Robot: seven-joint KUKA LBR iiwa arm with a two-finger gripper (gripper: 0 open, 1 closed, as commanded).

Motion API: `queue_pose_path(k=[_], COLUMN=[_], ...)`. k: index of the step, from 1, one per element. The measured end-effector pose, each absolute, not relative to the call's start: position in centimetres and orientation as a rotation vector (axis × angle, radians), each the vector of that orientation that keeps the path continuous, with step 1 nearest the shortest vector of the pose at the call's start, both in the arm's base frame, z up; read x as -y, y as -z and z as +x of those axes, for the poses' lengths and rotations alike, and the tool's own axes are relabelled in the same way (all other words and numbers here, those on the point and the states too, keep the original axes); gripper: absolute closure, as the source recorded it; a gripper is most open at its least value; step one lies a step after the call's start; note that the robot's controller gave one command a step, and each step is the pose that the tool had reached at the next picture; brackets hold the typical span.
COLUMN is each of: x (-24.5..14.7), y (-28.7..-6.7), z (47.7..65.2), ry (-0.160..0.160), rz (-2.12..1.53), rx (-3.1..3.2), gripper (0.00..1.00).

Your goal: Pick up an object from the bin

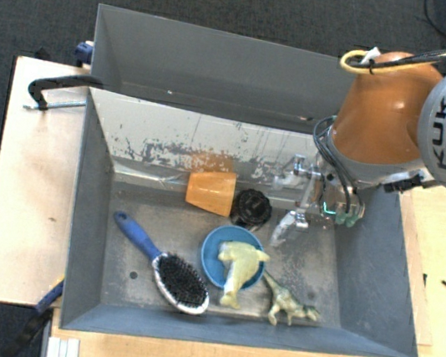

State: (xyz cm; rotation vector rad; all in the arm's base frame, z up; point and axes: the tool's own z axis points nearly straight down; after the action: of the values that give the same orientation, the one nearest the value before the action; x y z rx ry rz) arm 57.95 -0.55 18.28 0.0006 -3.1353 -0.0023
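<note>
- The thing nearest the gripper is a small black round object [252,207], dark and ribbed like a cap or wheel. It lies at the back of the bin floor, a little right of the frame's middle.
- It touches the open end of an orange cup [210,192], which lies on its side just to its left, against the foot of the back wall.
- The gripper [294,199] hangs just to the right of the black object, over bare floor. Its two metal fingers [288,223] stand apart, one towards the top of the frame and one lower, with nothing between them.
- Above the gripper, at the upper right, sits the arm's rounded orange cover [383,107].
- Below the black object is a blue bowl [212,252], with a pale yellow fish-like toy [239,268] draped over its lower right rim.
- Right of that toy, near the front wall, lies a yellow-green toy dinosaur [290,308].
- To the lower left lies a hairbrush [169,273] with a blue handle and a black bristle head, set on a slant.
- The grey bin [224,72] holds them all.
</note>
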Motion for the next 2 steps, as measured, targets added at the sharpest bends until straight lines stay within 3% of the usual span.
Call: queue_pose_path(k=[1, 2], x=[-2.12, -2.17], y=[-9.66, -9.34], z=[58.17, 58.01], ry=[0.001, 0.001], rz=[-0.343, -0.342], rx=[3.132, 3.126], gripper=[0.0, 1.0])
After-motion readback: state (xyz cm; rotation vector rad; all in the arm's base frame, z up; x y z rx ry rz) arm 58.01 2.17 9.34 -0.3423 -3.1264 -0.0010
